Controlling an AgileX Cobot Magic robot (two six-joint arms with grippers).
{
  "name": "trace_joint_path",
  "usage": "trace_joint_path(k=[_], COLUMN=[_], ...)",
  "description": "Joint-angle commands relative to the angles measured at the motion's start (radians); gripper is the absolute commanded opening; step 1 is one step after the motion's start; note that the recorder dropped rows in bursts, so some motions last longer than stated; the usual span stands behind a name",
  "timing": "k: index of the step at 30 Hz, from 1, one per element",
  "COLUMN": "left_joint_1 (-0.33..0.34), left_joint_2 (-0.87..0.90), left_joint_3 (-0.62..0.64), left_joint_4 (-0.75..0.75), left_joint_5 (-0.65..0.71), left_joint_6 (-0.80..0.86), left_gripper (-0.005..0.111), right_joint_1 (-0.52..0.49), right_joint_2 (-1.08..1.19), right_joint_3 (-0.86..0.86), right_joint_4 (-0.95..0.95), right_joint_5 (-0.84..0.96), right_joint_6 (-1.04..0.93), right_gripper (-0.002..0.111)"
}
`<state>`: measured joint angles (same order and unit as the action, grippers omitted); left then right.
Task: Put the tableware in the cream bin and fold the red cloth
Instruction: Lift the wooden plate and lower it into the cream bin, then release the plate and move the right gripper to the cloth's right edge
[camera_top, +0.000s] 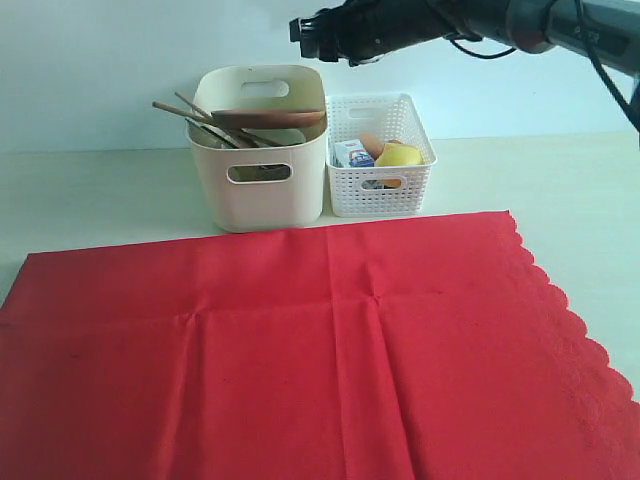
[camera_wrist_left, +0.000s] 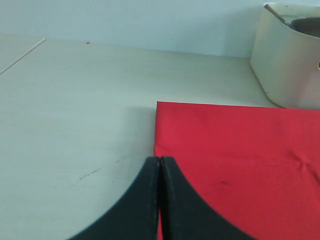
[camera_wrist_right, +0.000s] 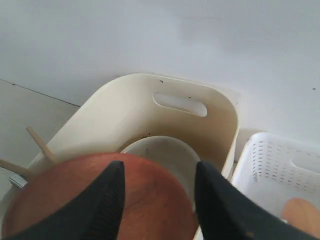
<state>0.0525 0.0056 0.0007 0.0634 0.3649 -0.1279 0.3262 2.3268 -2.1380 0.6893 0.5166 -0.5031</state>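
Right wrist view: hovering right gripper (camera_wrist_right: 159, 166) parted, empty, over one round brown plate (camera_wrist_right: 150, 205); raised left gripper (camera_wrist_left: 160, 161) closed, empty.

Red cloth (camera_top: 300, 350) spread flat, cream bin (camera_top: 260, 190) behind it, brown plate (camera_top: 268, 117) lying across its top

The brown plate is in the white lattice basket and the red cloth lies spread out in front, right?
Not quite. The exterior view shows the brown plate resting on the cream bin, not in the white lattice basket. The red cloth does lie spread out in front.
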Motion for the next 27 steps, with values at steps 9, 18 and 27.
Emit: trace_joint_path(k=[9,18,27], left_joint_1=[-0.005,-0.005,-0.005], left_joint_2=[-0.006,-0.006,-0.006], left_joint_3=[-0.001,-0.001,-0.001], left_joint_4=[0.006,0.006,0.006], left_joint_5=[-0.012,-0.012,-0.012], left_joint_6=[0.0,0.0,0.0], left_gripper=[0.001,0.001,0.001], right_joint_1=[-0.003,-0.003,-0.003], right_joint_2=[-0.212,-0.289,-0.332], right_joint_3=[-0.013,-0.013,-0.013], right_joint_4=[-0.389,-0.579,-0.725], right_joint_5=[0.284,0.535,0.704], right_joint_6=[0.171,0.276,0.36], right_gripper=[0.048,0.048,0.048])
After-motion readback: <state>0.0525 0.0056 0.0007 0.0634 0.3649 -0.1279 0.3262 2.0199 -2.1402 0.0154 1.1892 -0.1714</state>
